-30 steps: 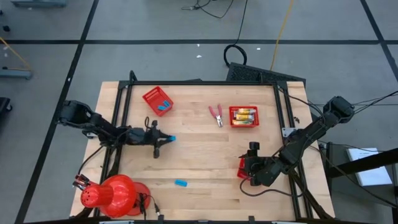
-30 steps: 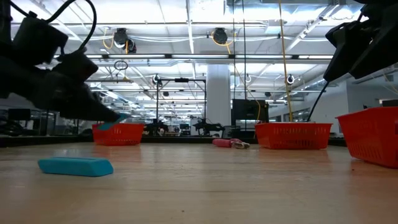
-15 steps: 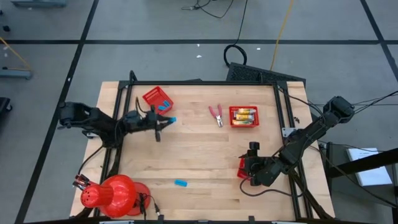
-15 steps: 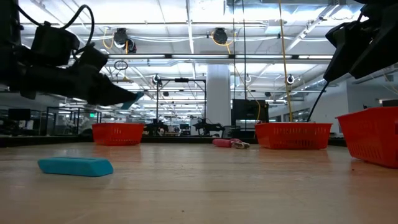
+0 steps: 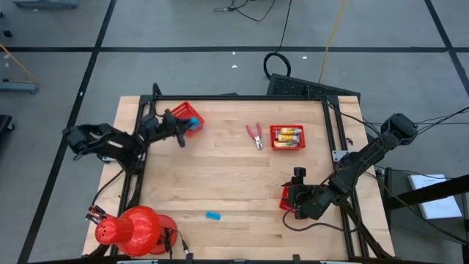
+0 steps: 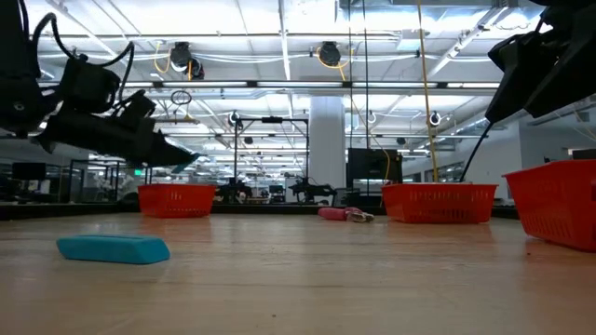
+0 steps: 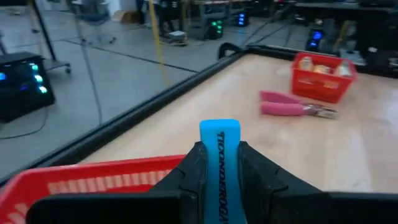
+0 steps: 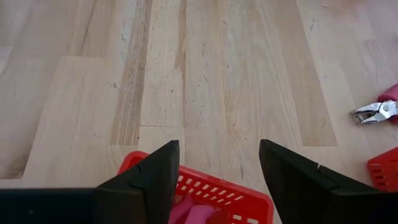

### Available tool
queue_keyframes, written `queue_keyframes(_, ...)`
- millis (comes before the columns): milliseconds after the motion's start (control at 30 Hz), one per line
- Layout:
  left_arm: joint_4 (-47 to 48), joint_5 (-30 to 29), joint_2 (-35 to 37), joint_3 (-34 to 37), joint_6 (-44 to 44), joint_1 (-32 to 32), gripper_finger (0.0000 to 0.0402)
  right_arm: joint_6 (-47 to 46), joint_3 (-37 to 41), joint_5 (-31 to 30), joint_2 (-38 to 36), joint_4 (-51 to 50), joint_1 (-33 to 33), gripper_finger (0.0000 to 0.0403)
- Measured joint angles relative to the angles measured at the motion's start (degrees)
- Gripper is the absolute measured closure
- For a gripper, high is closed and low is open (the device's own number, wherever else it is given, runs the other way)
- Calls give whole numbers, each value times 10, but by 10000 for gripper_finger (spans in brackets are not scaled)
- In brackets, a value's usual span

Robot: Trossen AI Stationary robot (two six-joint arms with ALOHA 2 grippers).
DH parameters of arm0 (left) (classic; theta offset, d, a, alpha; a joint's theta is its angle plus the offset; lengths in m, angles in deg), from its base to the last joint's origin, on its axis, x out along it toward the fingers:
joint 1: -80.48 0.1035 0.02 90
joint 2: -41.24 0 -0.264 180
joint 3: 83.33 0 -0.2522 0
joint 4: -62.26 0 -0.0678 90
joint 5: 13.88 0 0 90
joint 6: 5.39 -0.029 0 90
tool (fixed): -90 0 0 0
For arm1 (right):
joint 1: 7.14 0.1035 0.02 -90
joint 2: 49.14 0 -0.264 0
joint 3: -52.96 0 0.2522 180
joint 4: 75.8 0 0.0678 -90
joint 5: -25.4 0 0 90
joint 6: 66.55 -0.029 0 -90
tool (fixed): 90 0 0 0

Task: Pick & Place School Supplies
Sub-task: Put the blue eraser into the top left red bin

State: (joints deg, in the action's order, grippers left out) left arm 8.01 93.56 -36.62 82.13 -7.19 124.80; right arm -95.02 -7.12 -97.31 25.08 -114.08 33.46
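Note:
My left gripper [image 5: 183, 126] is shut on a light-blue eraser [image 7: 219, 140] and hovers over the near rim of the far-left red basket [image 5: 180, 112], seen from the wrist as the basket's rim [image 7: 93, 180]. A second blue eraser [image 5: 212, 215] lies flat near the table's front edge. Red-handled pliers [image 5: 255, 135] lie beside a red basket [image 5: 287, 146] holding yellow-and-white packets. My right gripper [image 8: 217, 180] stands open above a third red basket [image 8: 214, 186] at the right; something pink-red [image 8: 189, 214] lies in it. My left gripper pinches the eraser's two long sides [image 7: 219, 168] between its two fingers [image 7: 193, 168]. The eraser lies along the fingers, on edge, its far end sticking out past the tips. The fingers point nearly level toward the table's far right. The eraser is lifted clear.
A red cone-shaped object [image 5: 135, 229] with cables sits at the near left corner. A dark metal frame [image 5: 242, 97] runs along the table's far edge and sides. Bare wood lies in the middle of the table [image 5: 234, 183].
My left gripper has swung toward the table's far edge and a little left, from the open table to the far-left red basket, rising slightly and turning. It has kept the blue eraser pinched and lifted clear throughout.

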Motion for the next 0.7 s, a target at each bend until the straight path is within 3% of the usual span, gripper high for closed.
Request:
queue_keyframes(233, 52, 7, 0, 0, 6, 61, 339, -4, 0, 0, 0, 0, 0, 190)
queue_keyframes(400, 108, 8, 0, -1, -11, 65, 339, -4, 0, 0, 0, -1, 0, 190)
queue_keyframes(600, 109, 2, 0, -2, 1, 65, 338, -4, 0, 0, 0, -1, 0, 190)
queue_keyframes(700, 108, 1, 0, -6, 10, 65, 289, -4, 0, 0, 0, -1, 0, 190)
